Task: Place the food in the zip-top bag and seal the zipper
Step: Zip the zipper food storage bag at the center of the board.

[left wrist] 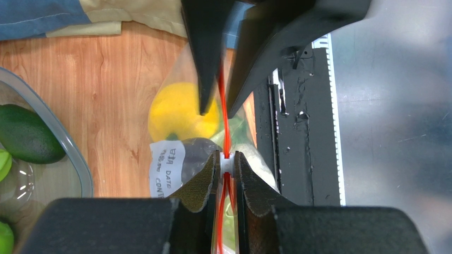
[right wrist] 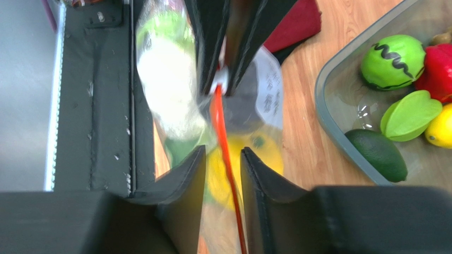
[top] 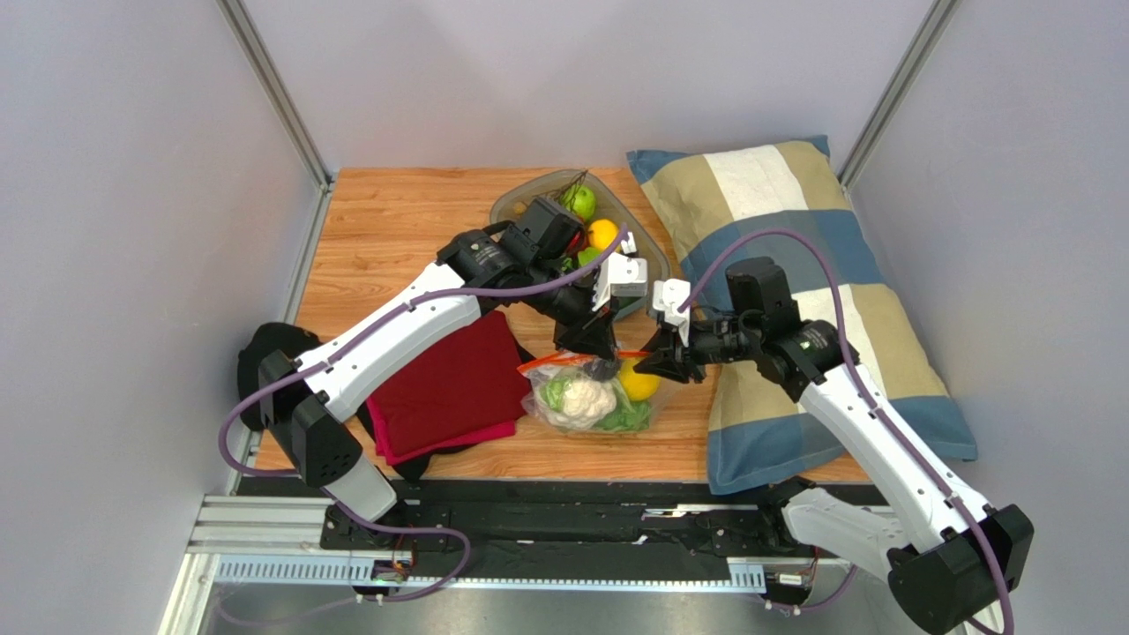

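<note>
Red-orange and thin, the zipper (left wrist: 225, 132) runs straight between the jaws of both arms. We see the left gripper (left wrist: 227, 159) with its jaws pressed together on that strip, a small white slider (left wrist: 227, 165) pinched between the two dark pads. Beyond the slider the strip reads as one line. On the near side, down between the pads, it splits into two.

Just along the same strip sits the right gripper (right wrist: 223, 156). Its jaws stand a little apart, one on each side of the zipper, and in its own wrist view we find a gap between each pad and the strip. The two grippers face each other tip to tip, near but not touching.

Below the strip is the zip-top bag (top: 583, 397), clear and crinkly, resting on the wooden table (top: 398, 225). A white label (left wrist: 167, 169) with dark print is on its side. Inside we make out the yellow fruit (left wrist: 175, 114) right under the jaws, the white cauliflower (top: 573, 397), and the green leaves of the cabbage (top: 626, 417).

A red cloth (top: 444, 384) lies to the left of the bag and a striped pillow (top: 795, 199) to its right. Behind it stands the grey tray (right wrist: 323, 106), holding an avocado (right wrist: 376, 153), a round green fruit (right wrist: 392, 61) and a red pepper (right wrist: 437, 66).
</note>
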Controlling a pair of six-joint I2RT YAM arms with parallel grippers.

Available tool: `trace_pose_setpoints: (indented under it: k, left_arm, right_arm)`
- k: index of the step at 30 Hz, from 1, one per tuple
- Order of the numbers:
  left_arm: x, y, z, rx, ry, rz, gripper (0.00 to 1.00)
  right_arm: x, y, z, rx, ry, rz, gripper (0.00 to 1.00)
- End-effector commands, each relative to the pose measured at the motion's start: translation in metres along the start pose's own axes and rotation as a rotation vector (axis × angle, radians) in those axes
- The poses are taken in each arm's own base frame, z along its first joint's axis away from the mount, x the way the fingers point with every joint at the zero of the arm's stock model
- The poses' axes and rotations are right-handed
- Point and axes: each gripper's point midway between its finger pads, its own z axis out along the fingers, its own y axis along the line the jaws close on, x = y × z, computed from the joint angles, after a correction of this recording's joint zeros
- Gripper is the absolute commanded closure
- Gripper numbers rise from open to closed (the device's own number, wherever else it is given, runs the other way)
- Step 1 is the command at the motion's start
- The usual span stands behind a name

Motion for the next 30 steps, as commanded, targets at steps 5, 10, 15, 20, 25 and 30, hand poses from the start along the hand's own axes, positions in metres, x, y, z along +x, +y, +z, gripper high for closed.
trace_pose_setpoints:
  k: [5,10,15,20,25,30]
  left_arm:
    - [-0.008,-0.009,-0.02,-0.032,-0.003,0.08,1.0]
    - [0.021,0.005,-0.039,-0.113,0.11,0.108,1.0]
    - [0.053,0.018,-0.062,-0.161,0.197,0.069,1.0]
    - [0.076,0.022,-0.078,-0.195,0.242,0.049,1.0]
    - [0.095,0.026,-0.096,-0.245,0.258,0.025,1.0]
    - [0.103,0.022,-0.108,-0.266,0.245,-0.002,1.0]
  right_arm:
    - [0.007,-0.015,-0.004,0.139,0.048,-0.022,1.0]
    - [0.013,-0.012,-0.012,0.162,0.078,-0.036,1.0]
    - [0.017,-0.01,-0.017,0.173,0.1,-0.046,1.0]
    - [0.019,-0.012,-0.022,0.185,0.109,-0.026,1.0]
    - [0.022,-0.016,-0.029,0.206,0.124,-0.005,1.0]
    - [0.021,-0.016,-0.031,0.198,0.121,0.002,1.0]
